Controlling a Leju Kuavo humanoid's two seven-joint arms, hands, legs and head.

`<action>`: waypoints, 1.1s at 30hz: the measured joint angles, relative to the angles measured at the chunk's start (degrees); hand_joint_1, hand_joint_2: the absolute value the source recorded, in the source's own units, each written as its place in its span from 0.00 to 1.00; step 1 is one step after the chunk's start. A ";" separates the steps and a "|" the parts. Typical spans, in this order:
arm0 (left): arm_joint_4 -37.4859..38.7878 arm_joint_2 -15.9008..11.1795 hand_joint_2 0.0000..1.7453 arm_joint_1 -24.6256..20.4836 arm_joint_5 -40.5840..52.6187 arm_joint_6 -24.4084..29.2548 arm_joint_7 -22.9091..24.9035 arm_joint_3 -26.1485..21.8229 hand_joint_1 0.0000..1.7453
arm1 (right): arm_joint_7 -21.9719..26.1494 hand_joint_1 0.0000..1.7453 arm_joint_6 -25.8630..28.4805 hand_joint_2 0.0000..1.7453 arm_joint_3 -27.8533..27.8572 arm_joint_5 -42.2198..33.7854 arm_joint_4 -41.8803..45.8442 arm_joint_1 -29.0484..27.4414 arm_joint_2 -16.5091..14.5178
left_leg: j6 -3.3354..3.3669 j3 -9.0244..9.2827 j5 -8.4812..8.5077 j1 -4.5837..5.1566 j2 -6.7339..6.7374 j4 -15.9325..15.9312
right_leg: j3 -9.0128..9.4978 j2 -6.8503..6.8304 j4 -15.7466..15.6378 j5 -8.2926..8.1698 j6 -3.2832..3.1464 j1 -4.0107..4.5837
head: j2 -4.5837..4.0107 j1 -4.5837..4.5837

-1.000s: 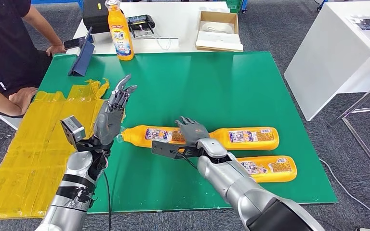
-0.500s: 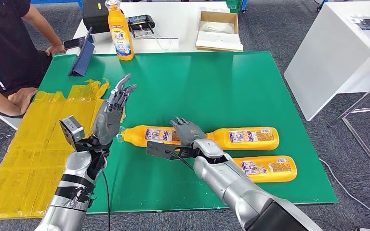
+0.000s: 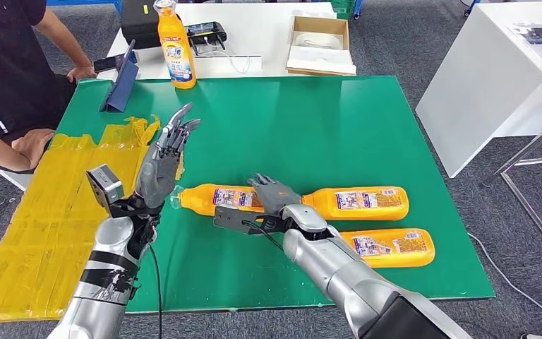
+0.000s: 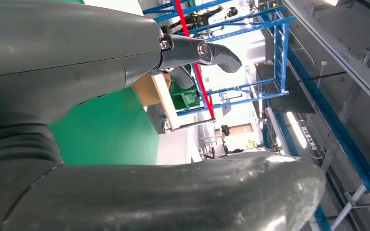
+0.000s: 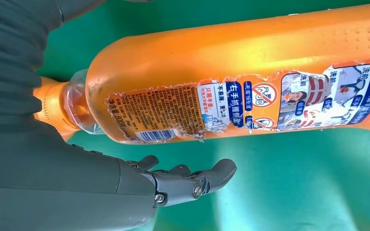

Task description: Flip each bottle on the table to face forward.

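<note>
Right hand [image 3: 274,195] has slid a touch to the left, fingers spread, gripping nothing, over the leftmost of three orange bottles [image 3: 254,198] lying on the green table [image 3: 310,120]. Left hand [image 3: 161,166] stays raised, fingers straight and apart.

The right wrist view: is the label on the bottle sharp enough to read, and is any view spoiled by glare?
Right wrist view: the orange bottle is sharp, its torn label's print legible. Left wrist view: bright windows wash out the background behind the left hand. Head view: even light, soft shadows.
</note>
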State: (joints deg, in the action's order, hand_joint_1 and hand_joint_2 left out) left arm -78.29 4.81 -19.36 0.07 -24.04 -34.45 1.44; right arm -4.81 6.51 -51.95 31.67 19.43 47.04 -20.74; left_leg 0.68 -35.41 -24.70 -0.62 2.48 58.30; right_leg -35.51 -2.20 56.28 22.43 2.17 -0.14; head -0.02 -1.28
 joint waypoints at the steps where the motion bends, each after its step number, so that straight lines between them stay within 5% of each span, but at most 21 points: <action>1: 0.06 0.00 0.00 -0.02 0.00 0.00 0.00 0.00 0.00 | 0.00 0.00 -0.03 1.00 -0.03 -0.02 0.00 0.00 0.00 | 0.00 0.00 0.00 0.00 0.00 0.00 | 0.00 0.00 0.00 0.00 0.00 0.00 | 0.00 0.00; 5: 0.33 0.00 0.00 -0.44 0.01 0.00 0.07 0.03 0.00 | 0.00 0.06 -0.97 1.00 -0.17 -0.81 -0.04 0.06 0.01 | 0.00 0.00 0.00 0.00 0.00 0.00 | -0.02 0.00 0.00 0.00 0.00 0.00 | 0.00 0.00; 9: 0.82 0.00 0.00 -2.18 -0.02 -0.06 0.53 0.34 0.00 | 0.01 0.94 -3.30 1.00 -0.53 -2.18 -0.40 0.34 0.02 | 0.00 0.00 0.00 0.00 0.00 0.00 | -0.02 0.00 0.00 0.00 0.00 0.00 | 0.00 0.01; 12: 1.18 0.00 0.00 -3.35 -0.14 -0.03 0.74 0.69 0.00 | 0.06 1.00 -4.47 1.00 -0.79 -2.65 -0.69 0.42 0.02 | 0.00 0.00 0.00 0.00 0.00 0.00 | -0.01 0.00 0.00 0.00 0.00 0.00 | 0.00 0.01; 26: 2.46 0.00 0.00 -3.93 -1.11 -0.18 0.11 1.14 0.00 | -0.19 0.99 -5.30 1.00 -2.24 -1.21 -2.79 0.67 0.16 | 0.00 0.05 0.00 0.00 0.01 0.00 | 0.02 0.01 -0.01 0.00 0.00 0.00 | 0.00 -0.01; 27: 2.47 0.00 0.00 -3.88 -1.20 -0.22 0.05 1.14 0.00 | -0.33 0.89 -5.30 1.00 -2.33 -0.85 -2.95 0.65 0.18 | 0.00 0.07 0.00 0.00 0.01 0.00 | 0.04 0.00 -0.01 0.00 0.00 -0.01 | 0.00 -0.01; 30: 2.34 0.00 0.00 -3.52 -1.29 -0.50 -0.09 1.14 0.00 | -1.08 0.15 -5.31 1.00 -2.56 0.36 -3.26 0.55 0.22 | 0.00 0.16 0.00 0.00 0.01 0.00 | 0.13 0.01 -0.02 0.00 0.00 -0.01 | 0.00 0.00; 31: 2.20 0.00 0.00 -3.34 -1.29 -0.56 -0.11 1.15 0.00 | -1.48 0.00 -5.41 1.00 -2.67 0.83 -3.36 0.44 0.23 | 0.00 0.20 0.00 0.00 0.02 0.00 | 0.16 0.01 -0.02 0.00 0.00 -0.01 | 0.00 0.00; 33: 1.89 0.00 0.00 -3.04 -1.29 -0.61 -0.13 1.26 0.00 | -2.34 0.00 -5.73 1.00 -2.91 1.74 -3.67 -0.24 0.27 | 0.00 0.23 -0.01 0.00 0.00 0.00 | 0.21 -0.01 -0.03 0.01 -0.01 -0.02 | 0.00 0.01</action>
State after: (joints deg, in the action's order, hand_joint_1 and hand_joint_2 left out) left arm -76.41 4.81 -22.40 -1.22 -24.65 -34.58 2.70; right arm -7.15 0.78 -54.86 33.41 15.76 46.80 -20.47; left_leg 0.67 -35.18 -24.71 -0.62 2.48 58.30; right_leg -35.30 -2.21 56.25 22.44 2.16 -0.16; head -0.02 -1.27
